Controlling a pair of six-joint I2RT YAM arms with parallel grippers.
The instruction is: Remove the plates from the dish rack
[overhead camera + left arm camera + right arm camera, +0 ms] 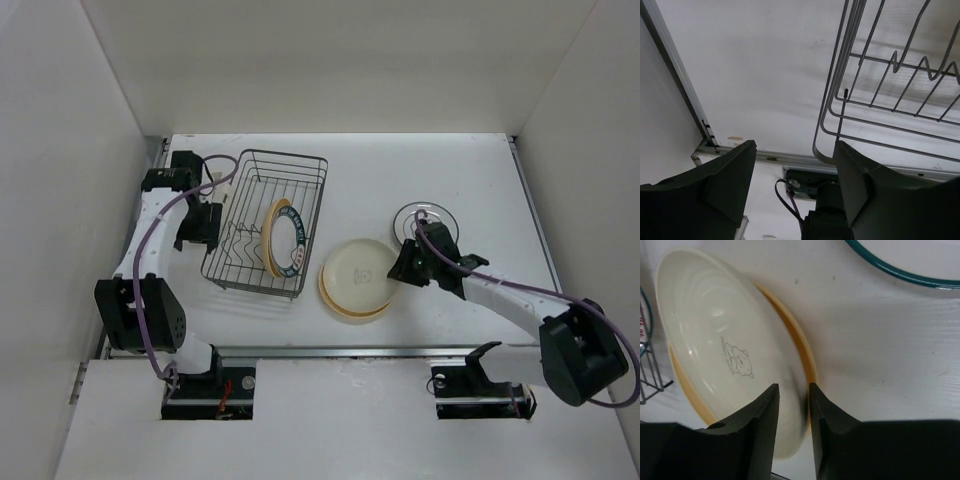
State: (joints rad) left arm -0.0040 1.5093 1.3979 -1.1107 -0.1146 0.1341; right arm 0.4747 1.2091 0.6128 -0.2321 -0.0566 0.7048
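The dark wire dish rack (265,160) stands back left; a yellow-tan plate (271,235) and a white plate with dark markings (292,240) stand upright in it. A cream plate (355,270) with a bear drawing (715,330) lies on a yellow plate (801,347) mid-table. My right gripper (403,265) sits at its right edge, jaws narrow with the cream rim between them (792,390). A white plate with a dark teal rim (425,215) lies behind it (920,255). My left gripper (205,225) is open and empty (795,150) beside the rack's left side (840,100).
White walls enclose the table on three sides. A metal rail (680,80) runs along the table's left edge. The left arm's base and purple cable (790,200) show below the left fingers. A corner of the rack (647,382) shows at the left of the right wrist view.
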